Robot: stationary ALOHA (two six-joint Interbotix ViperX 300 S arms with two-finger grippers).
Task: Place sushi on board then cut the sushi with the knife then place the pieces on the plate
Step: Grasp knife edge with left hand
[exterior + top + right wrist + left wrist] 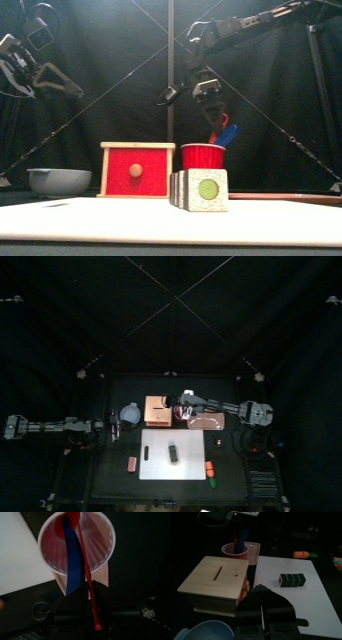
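On white cutting board (158,466), dark green toy sushi roll (201,189) in one piece, right gripper (203,100) above red cup (203,157) with blue toy knife (225,133), its grip not possible to tell, left gripper (259,588) closed, empty
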